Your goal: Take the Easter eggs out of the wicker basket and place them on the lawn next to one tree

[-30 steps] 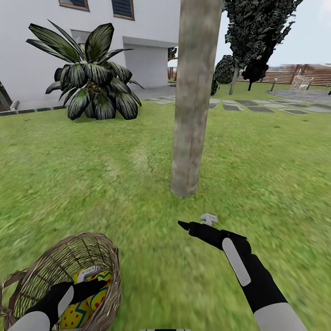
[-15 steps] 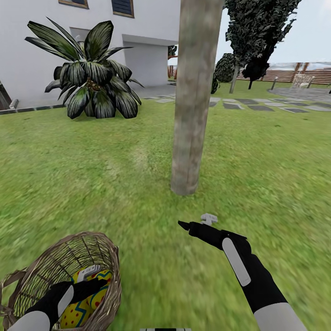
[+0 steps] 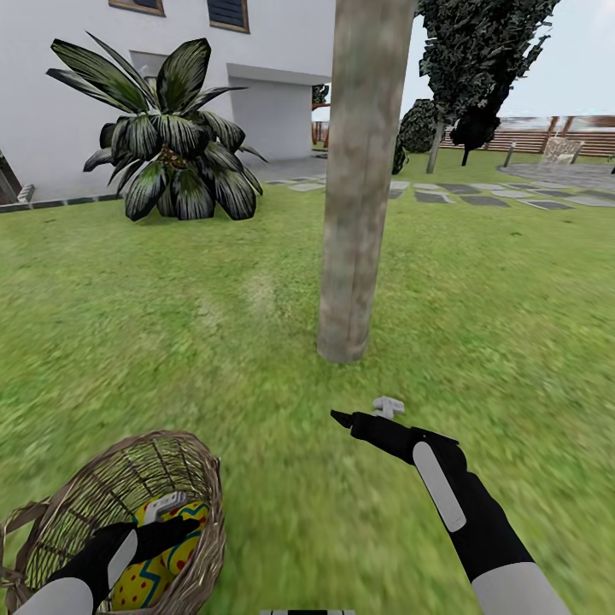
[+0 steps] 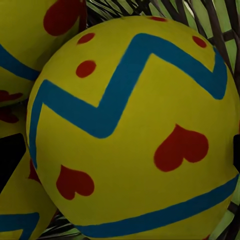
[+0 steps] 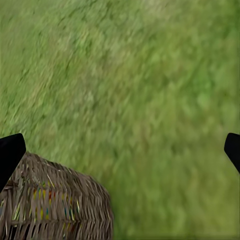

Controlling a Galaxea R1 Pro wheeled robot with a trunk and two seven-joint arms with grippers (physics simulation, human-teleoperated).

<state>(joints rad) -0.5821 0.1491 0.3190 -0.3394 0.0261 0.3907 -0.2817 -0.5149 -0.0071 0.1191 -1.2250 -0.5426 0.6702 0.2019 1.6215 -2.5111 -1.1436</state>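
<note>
From the head view, the wicker basket [image 3: 128, 512] sits tipped on the lawn [image 3: 213, 342] at the lower left, its mouth turned toward the camera, with yellow Easter eggs [image 3: 175, 547] banded in blue showing inside it. The left gripper [image 3: 166, 521] reaches into the basket's mouth, right against the eggs; whether its fingers are clenched or released on an egg cannot be told from here. The right gripper [image 3: 363, 414] hangs over bare grass to the right of the basket, well apart from it, its fingers spread and grasping nothing. Straight ahead stands the tree [image 3: 359, 179], a thick mottled trunk rising out of the grass beyond the right gripper. Farther back are a short palm [image 3: 166, 137] before the white house [image 3: 77, 77], grey paving stones [image 3: 478, 198], dark cone-shaped trees [image 3: 478, 60] and a wooden fence [image 3: 547, 137]. In the left wrist view, one egg [image 4: 135, 130] sits very close, yellow with blue zigzags, red hearts and dots; other eggs crowd beside it and basket weave shows behind, with dark fingertips [image 4: 10, 160] at either edge of it, contact not discernible. In the right wrist view, the black fingertips [image 5: 10, 152] stand wide apart over grass, the basket's woven wall [image 5: 55, 200] near one of them.
</note>
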